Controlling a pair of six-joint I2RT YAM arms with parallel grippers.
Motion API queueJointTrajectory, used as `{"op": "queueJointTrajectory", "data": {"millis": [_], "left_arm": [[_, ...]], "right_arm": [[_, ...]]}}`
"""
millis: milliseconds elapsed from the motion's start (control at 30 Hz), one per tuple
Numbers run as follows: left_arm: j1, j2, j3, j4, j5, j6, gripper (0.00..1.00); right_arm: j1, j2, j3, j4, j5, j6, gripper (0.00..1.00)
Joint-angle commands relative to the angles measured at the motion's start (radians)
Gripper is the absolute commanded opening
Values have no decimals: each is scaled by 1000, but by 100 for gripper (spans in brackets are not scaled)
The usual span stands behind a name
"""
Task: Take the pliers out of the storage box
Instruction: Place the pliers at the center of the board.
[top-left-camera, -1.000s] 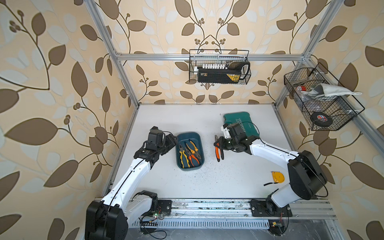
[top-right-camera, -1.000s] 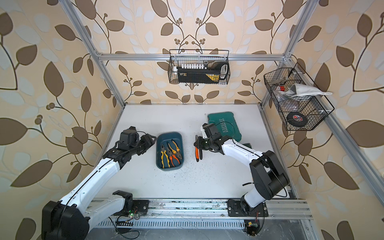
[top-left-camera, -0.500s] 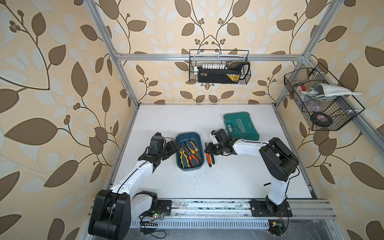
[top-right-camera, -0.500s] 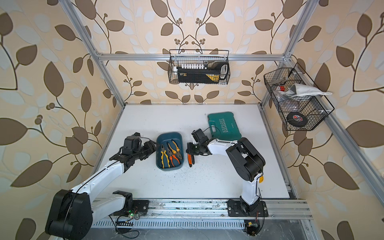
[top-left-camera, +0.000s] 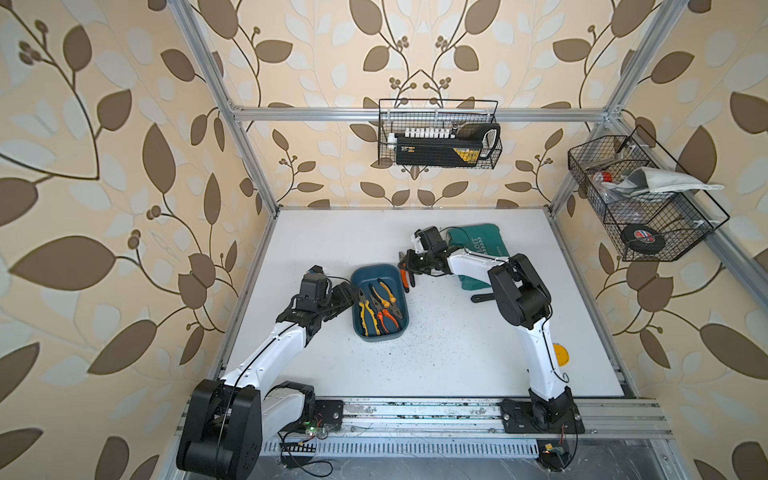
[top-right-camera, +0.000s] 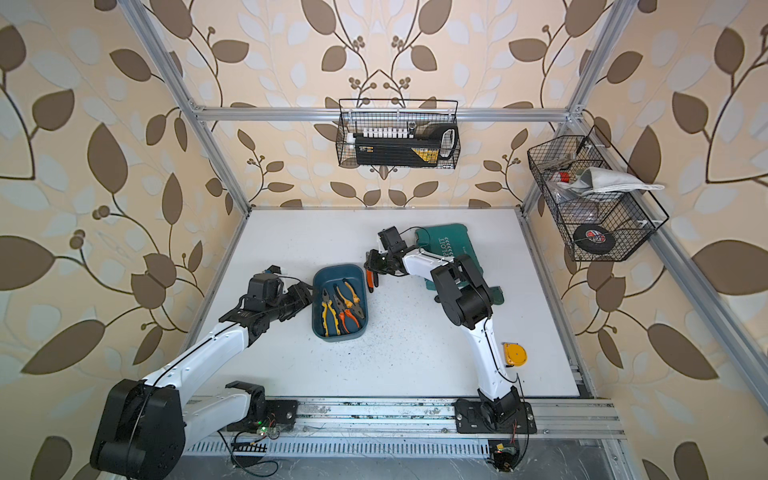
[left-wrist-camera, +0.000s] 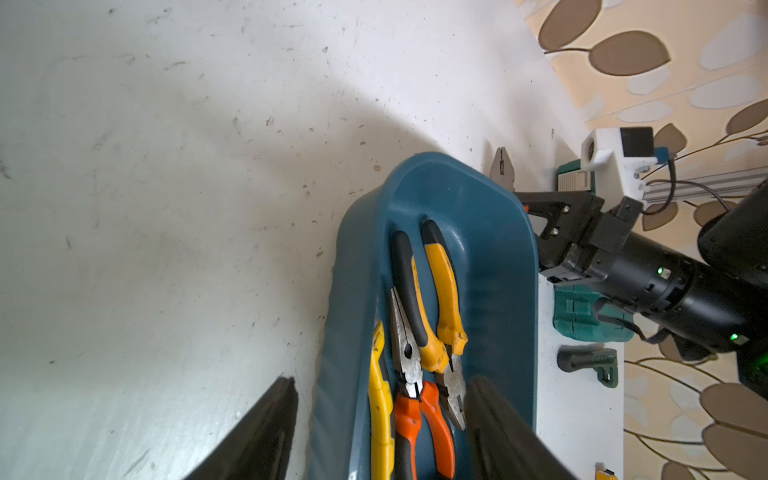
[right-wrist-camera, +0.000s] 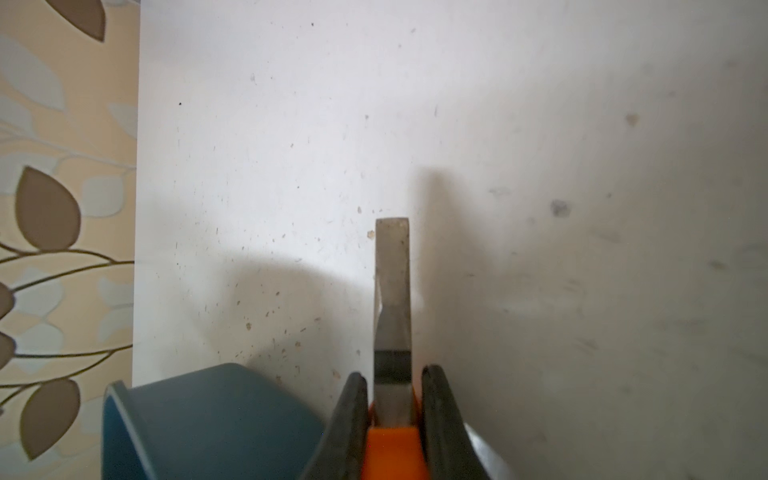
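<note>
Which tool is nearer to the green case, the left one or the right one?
Right. The right tool, shut on orange-handled pliers, hangs between the green case and the storage box. The left tool is at the box's other side, away from the case.

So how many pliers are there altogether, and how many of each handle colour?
Yellow-handled pliers: 2, both in the blue tray
Orange-handled pliers: 2, one in the tray, one outside it, gripped in the right claw
Total: 4 pliers
</note>
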Motion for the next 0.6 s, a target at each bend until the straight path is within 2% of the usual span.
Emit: {"op": "queueJointTrajectory", "data": {"millis": [0, 67, 133, 333, 467, 567], "left_arm": [[1, -3, 12, 22, 15, 24, 68], [2, -6, 12, 22, 12, 25, 68], [1, -5, 12, 20, 12, 25, 68], [1, -8, 12, 19, 15, 28, 68], [1, -14, 8, 16, 8, 30, 68], [1, -24, 4, 14, -2, 31, 68]], "right_arm": [[-1, 23, 2, -64, 29, -8, 12], [-1, 7, -19, -77, 46, -6, 17], [0, -20, -54, -89, 71, -9, 28], [1, -141, -241, -21, 133, -3, 31], [-1, -146, -221, -82, 157, -46, 61], [0, -162, -206, -123, 177, -75, 68]]}}
